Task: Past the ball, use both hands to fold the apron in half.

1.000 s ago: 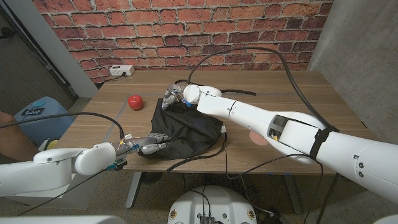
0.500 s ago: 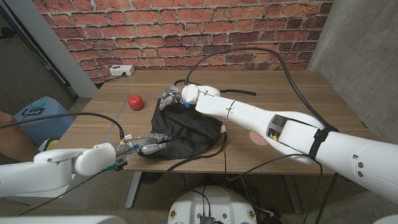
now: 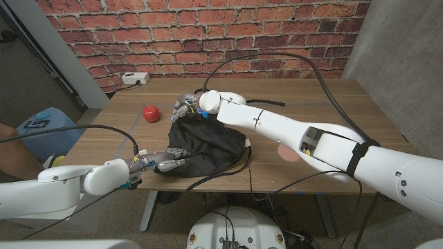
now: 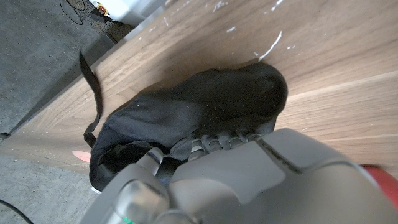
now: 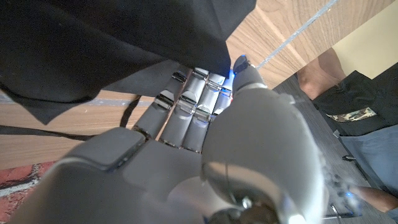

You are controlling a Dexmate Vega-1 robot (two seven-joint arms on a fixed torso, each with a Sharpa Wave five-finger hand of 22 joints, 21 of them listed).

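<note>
the black apron (image 3: 206,146) lies bunched on the bench (image 3: 311,104), past the red ball (image 3: 149,112). the left hand (image 3: 168,160) rests open on its near edge, likely anchoring it. the right hand (image 3: 189,108) grips the far edge, fingers closed on cloth, seemingly to carry that edge over for the fold.

The grey right hand (image 5: 186,155) reaches up with its fingers (image 5: 186,102) straight, their tips tucked under a hanging fold of the black apron (image 5: 106,50). Toward two o'clock lies wooden tabletop (image 5: 292,25). At three o'clock stands a person in dark clothing (image 5: 354,106).
</note>
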